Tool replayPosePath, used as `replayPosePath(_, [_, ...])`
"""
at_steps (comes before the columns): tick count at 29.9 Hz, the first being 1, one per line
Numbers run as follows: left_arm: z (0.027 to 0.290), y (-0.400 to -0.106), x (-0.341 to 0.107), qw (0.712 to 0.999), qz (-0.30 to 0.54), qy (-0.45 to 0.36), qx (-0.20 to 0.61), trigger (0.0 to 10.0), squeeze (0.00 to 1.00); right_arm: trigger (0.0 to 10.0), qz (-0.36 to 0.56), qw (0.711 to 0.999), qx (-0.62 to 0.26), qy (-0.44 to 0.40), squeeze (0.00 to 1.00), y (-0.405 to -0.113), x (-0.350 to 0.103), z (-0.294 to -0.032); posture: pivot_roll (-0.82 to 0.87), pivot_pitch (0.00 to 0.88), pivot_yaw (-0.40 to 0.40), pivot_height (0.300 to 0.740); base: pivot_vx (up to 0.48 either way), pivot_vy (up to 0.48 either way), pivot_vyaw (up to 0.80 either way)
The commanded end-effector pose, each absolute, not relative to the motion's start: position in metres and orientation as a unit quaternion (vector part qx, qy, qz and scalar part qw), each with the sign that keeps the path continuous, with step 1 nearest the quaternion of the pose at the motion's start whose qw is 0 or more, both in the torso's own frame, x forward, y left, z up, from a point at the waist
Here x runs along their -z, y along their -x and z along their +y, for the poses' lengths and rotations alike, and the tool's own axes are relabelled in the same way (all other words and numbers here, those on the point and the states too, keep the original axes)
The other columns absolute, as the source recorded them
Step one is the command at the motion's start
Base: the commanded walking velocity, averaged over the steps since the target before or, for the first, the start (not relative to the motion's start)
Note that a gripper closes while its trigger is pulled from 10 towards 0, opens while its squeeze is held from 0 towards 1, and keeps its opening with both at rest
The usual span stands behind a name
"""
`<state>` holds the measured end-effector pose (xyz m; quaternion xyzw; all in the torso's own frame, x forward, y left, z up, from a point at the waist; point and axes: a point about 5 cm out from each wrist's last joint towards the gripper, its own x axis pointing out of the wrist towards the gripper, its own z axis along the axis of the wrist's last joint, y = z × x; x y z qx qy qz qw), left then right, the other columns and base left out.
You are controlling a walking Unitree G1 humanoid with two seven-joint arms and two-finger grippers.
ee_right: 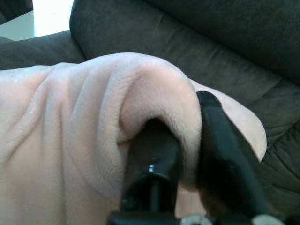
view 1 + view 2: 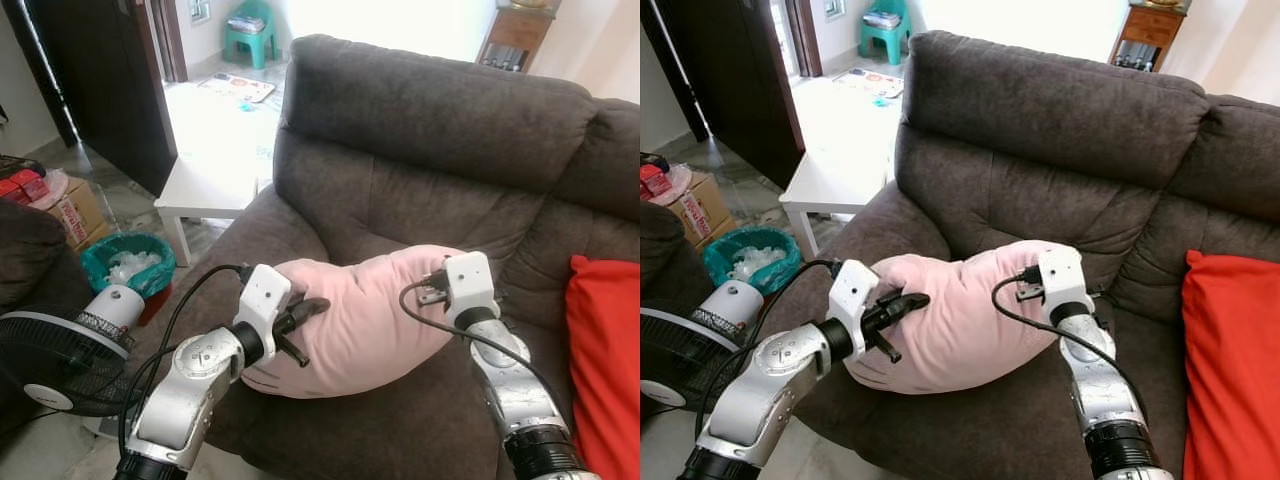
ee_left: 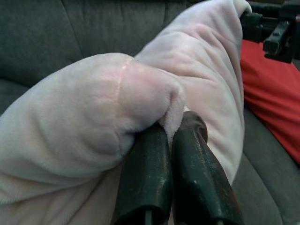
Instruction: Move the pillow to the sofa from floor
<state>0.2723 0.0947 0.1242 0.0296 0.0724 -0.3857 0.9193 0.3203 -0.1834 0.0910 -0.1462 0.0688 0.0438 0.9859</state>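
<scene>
Over the seat of the dark grey plush fabric sofa, the soft pale pink plush pillow is held between both arms and sags in the middle; I can't tell whether its underside already touches the seat cushion. Left gripper has its fingers pinched together on a fold at the pillow end nearest the sofa's armrest; right gripper is clamped on a fold at the end nearer the bright red fabric cushion. Judgement: lift and carry done, pillow off the floor, left to do is lower, let go, pull arms back. Seat is soft and wide, so it should stay put. Beyond the sofa's armrest: low white table, teal lined bin, black floor fan, cardboard box.
</scene>
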Motion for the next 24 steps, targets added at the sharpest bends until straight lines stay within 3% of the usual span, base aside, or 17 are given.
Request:
replayPosePath(1, [0.078,-0.267,-0.135,0.904,0.047,-0.026,0.425,10.0,0.0,10.0,0.051,0.983,-0.084,0.153,1.0,-0.324,-0.097,-0.166,0.17,0.0,-0.109,0.74,0.0,0.0,0.0])
replayPosePath(7, [0.092,-0.28,-0.129,0.933,0.04,-0.054,0.353,10.0,0.0,10.0,0.046,0.984,-0.082,0.154,1.0,-0.324,-0.099,-0.166,0.17,0.0,-0.109,0.74,0.0,0.0,0.0])
replayPosePath(18, [0.104,-0.291,-0.122,0.957,0.042,-0.06,0.281,10.0,0.0,10.0,0.046,0.983,-0.078,0.159,1.0,-0.324,-0.099,-0.167,0.17,0.0,-0.115,0.74,0.0,0.0,0.0])
replayPosePath(19, [0.107,-0.296,-0.121,0.964,0.04,-0.062,0.255,10.0,0.0,10.0,0.046,0.983,-0.076,0.16,0.94,-0.324,-0.099,-0.167,0.16,0.0,-0.115,0.74,0.0,0.0,0.0])
replayPosePath(20, [0.107,-0.296,-0.121,0.964,0.04,-0.062,0.255,10.0,0.0,10.0,0.046,0.983,-0.076,0.16,0.94,-0.324,-0.099,-0.167,0.16,0.0,-0.115,0.74,0.0,0.0,0.0])
replayPosePath(21, [0.109,-0.3,-0.121,0.97,0.035,-0.058,0.235,10.0,0.0,10.0,0.044,0.983,-0.073,0.161,0.0,-0.325,-0.099,-0.168,0.16,0.0,-0.115,0.74,0.0,0.0,0.0])
replayPosePath(23, [0.112,-0.303,-0.122,0.974,0.032,-0.056,0.215,10.0,0.0,10.0,0.043,0.983,-0.069,0.162,0.0,-0.325,-0.1,-0.169,0.16,0.0,-0.115,0.74,0.0,0.0,0.0])
replayPosePath(24, [0.122,-0.31,-0.122,0.985,0.027,-0.049,0.165,10.0,0.0,10.0,0.044,0.984,-0.063,0.163,0.0,-0.325,-0.1,-0.171,0.16,0.0,-0.116,0.74,0.0,0.0,0.0])
